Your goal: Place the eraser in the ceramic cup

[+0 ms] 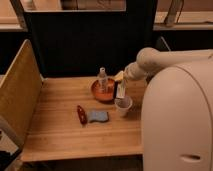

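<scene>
Gripper (121,85) holds eraser (120,92) upright just above ceramic cup (123,107)

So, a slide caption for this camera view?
Gripper holds the eraser upright over the ceramic cup, beside the orange-red bowl.

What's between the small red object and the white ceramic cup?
A soft blue pad, in the camera view. The gripper hangs above the white ceramic cup, holding the slim white eraser.
</scene>
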Robot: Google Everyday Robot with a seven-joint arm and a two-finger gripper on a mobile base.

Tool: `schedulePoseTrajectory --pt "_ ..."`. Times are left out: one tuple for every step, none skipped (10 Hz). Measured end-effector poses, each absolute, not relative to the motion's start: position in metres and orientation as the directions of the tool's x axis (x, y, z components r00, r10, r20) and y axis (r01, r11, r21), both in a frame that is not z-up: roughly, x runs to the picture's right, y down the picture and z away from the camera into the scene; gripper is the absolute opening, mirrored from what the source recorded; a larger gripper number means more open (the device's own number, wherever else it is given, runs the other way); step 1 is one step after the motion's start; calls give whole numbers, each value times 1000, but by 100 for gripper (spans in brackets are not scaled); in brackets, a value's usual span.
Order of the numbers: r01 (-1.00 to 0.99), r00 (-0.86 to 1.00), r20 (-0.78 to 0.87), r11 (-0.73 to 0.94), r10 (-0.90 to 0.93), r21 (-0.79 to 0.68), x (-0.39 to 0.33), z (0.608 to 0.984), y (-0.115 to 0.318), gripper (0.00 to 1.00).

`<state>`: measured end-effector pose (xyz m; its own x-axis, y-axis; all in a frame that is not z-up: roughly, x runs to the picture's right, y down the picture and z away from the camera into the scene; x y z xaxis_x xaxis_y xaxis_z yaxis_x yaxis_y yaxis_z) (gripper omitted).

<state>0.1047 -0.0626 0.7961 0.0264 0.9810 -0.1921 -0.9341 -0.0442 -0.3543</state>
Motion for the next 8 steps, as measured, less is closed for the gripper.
schedulePoseTrajectory --pt "-928 42 -160 -21 986 -373 103 797 -74 0" --pt "-919 58 -125 4 990 -395 101 798 -85 0" --pt "-912 65 -99 19 993 -409 103 798 -91 0" --pt "-909 67 -79 28 995 -416 107 797 -96 0" --pt "-908 69 -78 30 995 -419 105 797 -97 0" --pt "-907 71 -77 32 994 -421 103 797 -97 0" --pt "-907 75 -76 37 994 -419 104 797 -97 0" --pt "-908 92 -70 55 993 -416 105 796 -97 0"
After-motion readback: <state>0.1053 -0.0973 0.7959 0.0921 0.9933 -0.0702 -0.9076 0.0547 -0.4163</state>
